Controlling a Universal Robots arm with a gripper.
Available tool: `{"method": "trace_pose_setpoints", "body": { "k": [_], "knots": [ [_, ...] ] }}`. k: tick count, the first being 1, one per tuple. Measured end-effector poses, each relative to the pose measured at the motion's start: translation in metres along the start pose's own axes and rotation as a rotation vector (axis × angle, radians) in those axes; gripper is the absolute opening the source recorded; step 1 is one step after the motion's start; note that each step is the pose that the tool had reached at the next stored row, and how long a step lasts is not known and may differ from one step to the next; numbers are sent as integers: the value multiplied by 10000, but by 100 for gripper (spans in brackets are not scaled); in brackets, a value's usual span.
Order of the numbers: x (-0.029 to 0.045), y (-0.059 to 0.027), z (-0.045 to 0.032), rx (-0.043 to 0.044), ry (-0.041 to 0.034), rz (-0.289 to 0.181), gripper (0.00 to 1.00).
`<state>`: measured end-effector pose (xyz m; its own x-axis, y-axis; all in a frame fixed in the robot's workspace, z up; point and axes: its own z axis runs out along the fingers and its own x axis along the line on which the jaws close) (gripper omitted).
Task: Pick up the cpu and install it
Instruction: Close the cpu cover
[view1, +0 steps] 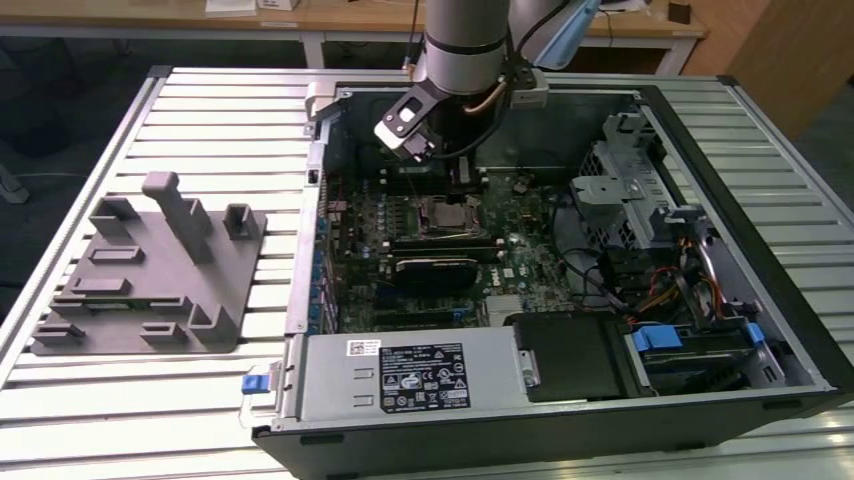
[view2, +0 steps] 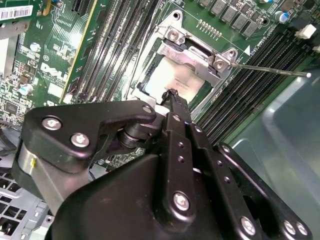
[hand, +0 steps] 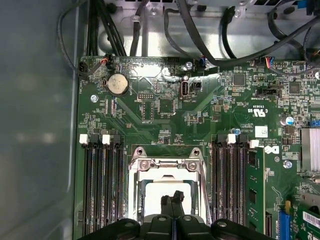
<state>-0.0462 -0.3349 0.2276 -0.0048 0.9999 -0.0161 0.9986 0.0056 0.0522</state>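
Slatted metal table (view1: 200, 110), open computer case (view1: 787, 330) lying on it, motherboard (hand: 165, 110) facing up. The cpu (hand: 150, 195) lies flat in its socket, edged by the metal socket bracket (hand: 165, 164), directly under my gripper (hand: 172, 201). Jaws pinched together, gripping nothing. Tips sit at or just above the chip's top; contact unclear. My arm (view1: 465, 40) stands near vertical over the board, wrist pointing down. Chip: small, square, pale silver-grey, bright under the light.

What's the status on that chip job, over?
End effector shut, tips over the silver metal socket frame. Small pale silver square cpu sits inside it, not gripped. Thin metal lever rod sticks out beside the frame.
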Motion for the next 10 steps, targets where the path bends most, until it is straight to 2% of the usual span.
{"method": "trace_pose_setpoints", "body": {
  "k": [3, 10],
  "knots": [
    [0, 0, 2, -8, 22, -374, 11],
    [0, -1, 11, -27, 88, -1648, 11]
  ]
}}
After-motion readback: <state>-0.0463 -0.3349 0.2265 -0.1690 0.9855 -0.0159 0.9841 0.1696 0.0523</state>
